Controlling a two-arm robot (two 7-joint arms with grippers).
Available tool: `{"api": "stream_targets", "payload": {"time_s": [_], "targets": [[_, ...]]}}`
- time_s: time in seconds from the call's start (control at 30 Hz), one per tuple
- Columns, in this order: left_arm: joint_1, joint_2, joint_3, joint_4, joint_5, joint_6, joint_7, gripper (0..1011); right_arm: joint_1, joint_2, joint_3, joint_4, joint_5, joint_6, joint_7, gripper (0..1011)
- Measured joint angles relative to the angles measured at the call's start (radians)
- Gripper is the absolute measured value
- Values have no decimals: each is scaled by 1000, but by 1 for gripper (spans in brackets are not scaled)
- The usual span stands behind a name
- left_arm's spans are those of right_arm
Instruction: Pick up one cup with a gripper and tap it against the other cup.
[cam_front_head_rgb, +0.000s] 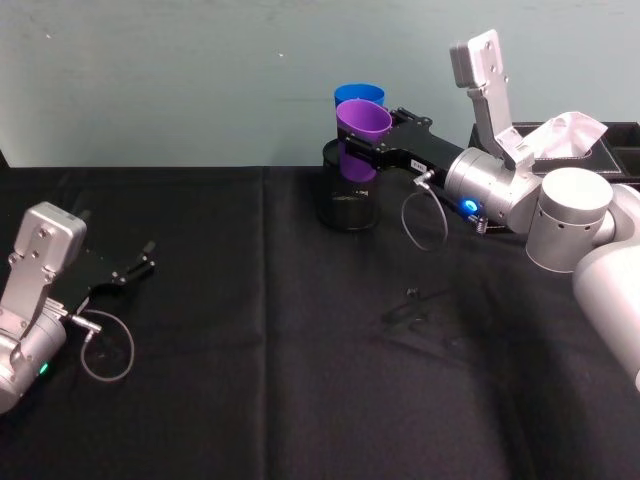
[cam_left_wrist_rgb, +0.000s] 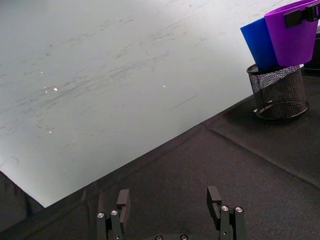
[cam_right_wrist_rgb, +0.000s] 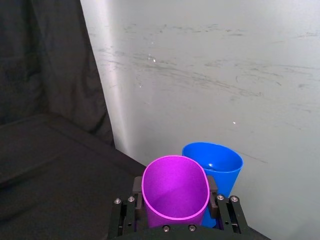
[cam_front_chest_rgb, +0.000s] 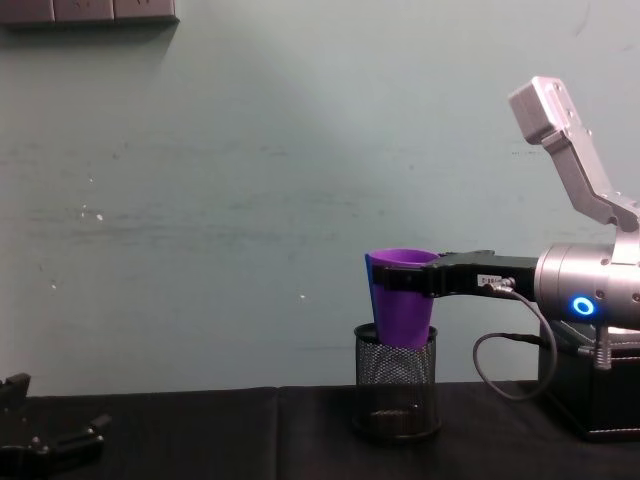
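Two tumblers are the whole business here. The right tool (cam_front_head_rgb: 375, 135), reaching in from the right of the black wire-mesh pen holder (cam_front_head_rgb: 348, 205), is pinching the smooth tapered purple plastic tumbler (cam_front_head_rgb: 362, 120) across its upper wall, hard enough that the right wrist view shows the rim pressed into an oval. The tumbler hangs upright with its base at or just inside the holder's mouth. The bright blue plastic tumbler (cam_front_head_rgb: 358, 93) stands just beyond it on the holder's far side. Their walls look to be touching or very nearly so; I cannot tell which, nor whether the blue one rests inside the holder. The tap, I judge, is at hand: a short, gentle nudge away from the robot, wall against wall near the rims, with the grip held level so the thin plastic neither slips nor tips its neighbour. The near side of the holder offers generous room: bare black cloth-covered worktop (cam_front_head_rgb: 250, 380), a small dark object (cam_front_head_rgb: 415, 310) lying toward the robot from the holder, and the left tool (cam_front_head_rgb: 135, 268) parked well to the holder's left, fingers spread, holding nothing. The tight edges are the holder's wire rim beneath the purple base, which a downward drift would catch, and the pale wall (cam_front_head_rgb: 200, 70) close behind the holder, leaving little travel beyond the blue tumbler.
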Motion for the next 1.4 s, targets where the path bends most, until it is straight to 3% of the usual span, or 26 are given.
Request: {"api": "stream_targets", "payload": {"time_s": [1.4], "targets": [[0,0,0,0,0,0,0,1000,0,0,0,0,0,0,-1,722]]}}
